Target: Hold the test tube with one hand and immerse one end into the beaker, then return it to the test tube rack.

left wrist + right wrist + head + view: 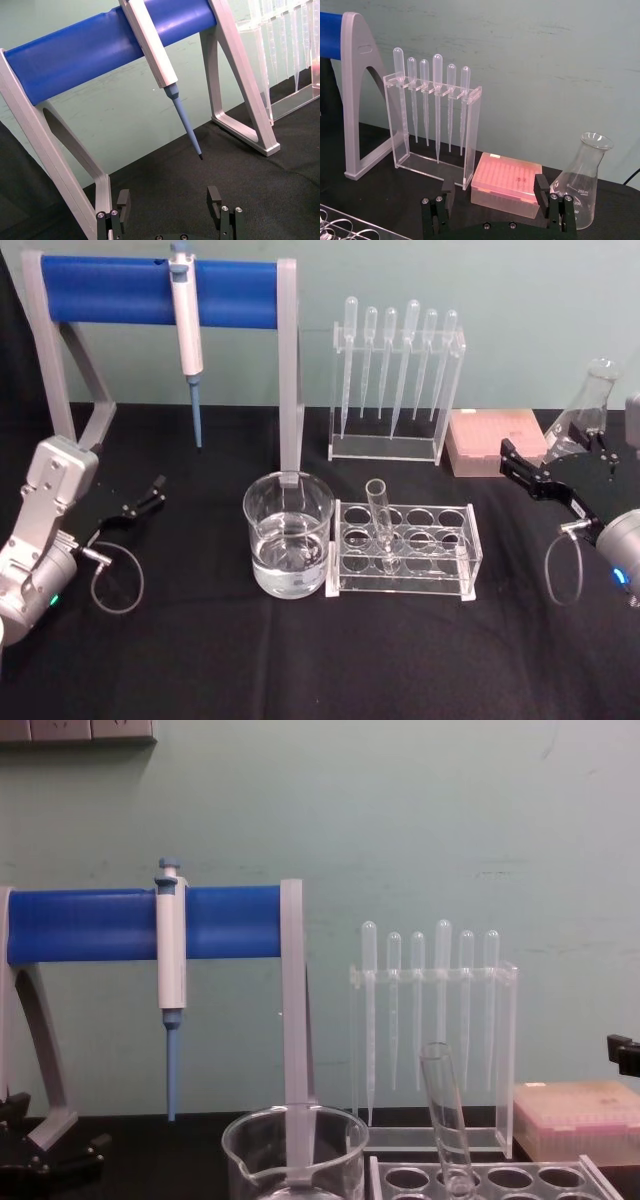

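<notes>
The test tube (pixel 378 523) stands slightly tilted in a clear rack (pixel 445 575) at the table's middle, open rim up; the chest view shows the test tube (pixel 447 1118) from the side. Just left of the rack stands the beaker (pixel 288 536), partly filled with clear liquid, and its rim shows as the beaker (pixel 295 1152) in the chest view. My left gripper (pixel 148 496) rests open at the left, well apart from both. Far to the right, my right gripper (pixel 513 464) is open beside a flask. In the wrist views the left gripper (pixel 169 200) and the right gripper (pixel 495 189) hold nothing.
A blue-barred stand (pixel 160 292) with a white and blue pipettor (pixel 187 330) rises at the back left. A clear holder of bulb pipettes (pixel 395 380) stands at the back centre. A pink tip box (pixel 497 440) and a conical flask (pixel 582 415) sit at the right.
</notes>
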